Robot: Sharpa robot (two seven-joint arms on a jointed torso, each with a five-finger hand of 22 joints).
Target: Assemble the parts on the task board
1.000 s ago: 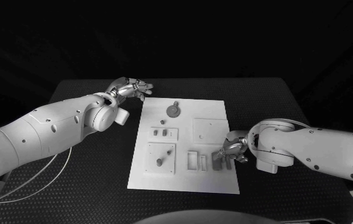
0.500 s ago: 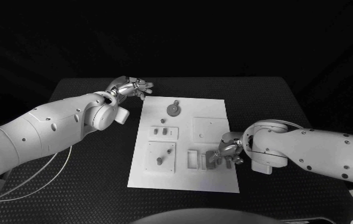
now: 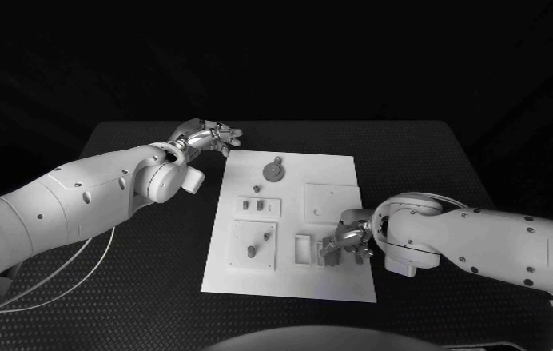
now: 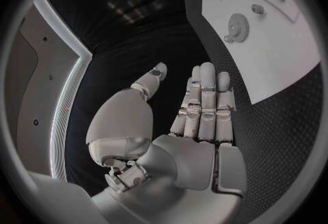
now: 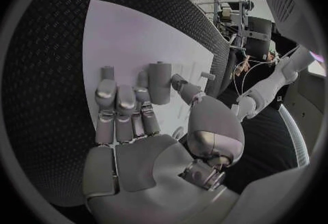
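The left hand [image 3: 208, 138] is held with fingers apart and empty above the desk [image 3: 127, 263], beside the task board [image 3: 334, 167]; the right hand [image 3: 346, 243] has its thumb and fingers closed on an upright part [image 5: 159, 83]; it is judged light, rigid, smooth, best pinched at its sides.

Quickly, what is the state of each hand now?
Left hand: open, fingers straight, holding nothing, beside the task board.
Right hand: over the board's near edge; thumb and fingers closed on a part.
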